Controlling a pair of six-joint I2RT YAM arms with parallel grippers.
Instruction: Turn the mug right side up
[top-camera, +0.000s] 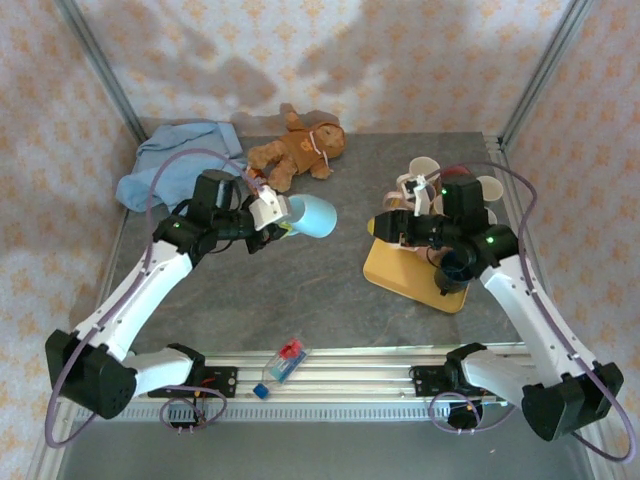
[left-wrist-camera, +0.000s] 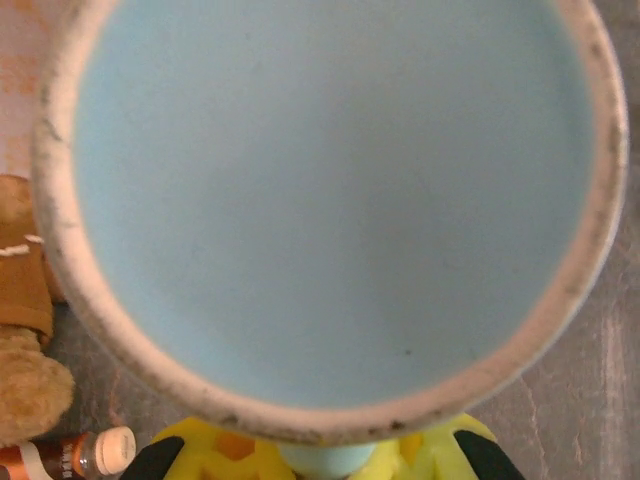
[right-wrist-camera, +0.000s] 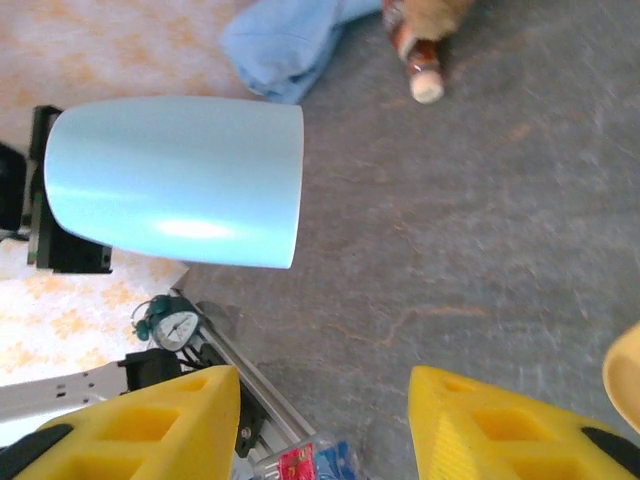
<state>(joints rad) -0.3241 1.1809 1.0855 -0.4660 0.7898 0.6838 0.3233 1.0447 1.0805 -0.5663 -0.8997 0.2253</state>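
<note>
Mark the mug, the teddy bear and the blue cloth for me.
mug (top-camera: 312, 216): top external view, middle of its side wall.
teddy bear (top-camera: 285, 157): top external view, on its belly.
blue cloth (top-camera: 165, 160): top external view, middle of the crumpled fabric.

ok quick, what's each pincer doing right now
Left pincer: closed on the blue mug, which lies on its side.
Right pincer: open, holding nothing.

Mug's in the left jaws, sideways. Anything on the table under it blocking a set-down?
Nothing visible stands between the mug and the table beneath it. The bear lies behind it, and the board sits apart to its right.
</note>
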